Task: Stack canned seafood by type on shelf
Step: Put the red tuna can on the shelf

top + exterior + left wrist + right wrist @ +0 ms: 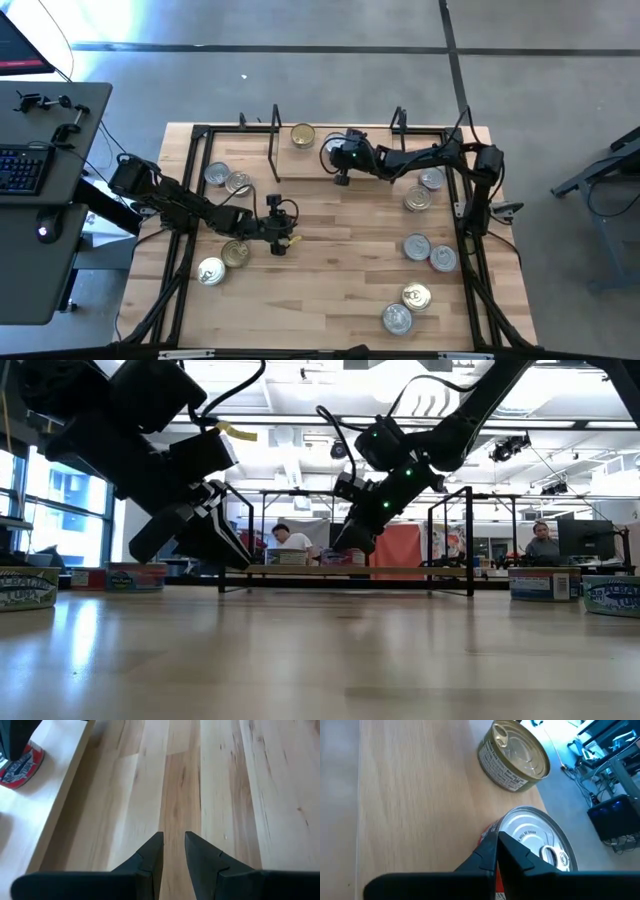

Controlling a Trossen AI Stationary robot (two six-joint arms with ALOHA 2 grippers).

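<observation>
Two cans on the shelf (300, 160) board: a gold-lid can (514, 756) at the back edge, and a silver-lid can with a red label (540, 845) next to it. Right jaws (496, 851) are fully closed, tips pressed against the silver-lid can's rim, on the side away from the gold one. They hold nothing; the can sits on the board beside the tips, not between them. From above, the right arm reaches in from the right side of the counter (330, 280) to the shelf's middle.

Left jaws (173, 851) have a narrow gap with nothing in it, only bare counter planks under and ahead of the tips. In the left wrist view the shelf board runs past one side of the jaws, with the red-label can far up it under the other arm.

Loose cans on the counter:
- gold-lid can (236, 254) just behind the left jaws, silver one (211, 271) next to it
- pair (228, 179) farther back on the left, beside the shelf
- two (424, 190) under the right arm
- two (428, 252) mid right
- two (405, 307) at the front right

All well clear of both jaws.
</observation>
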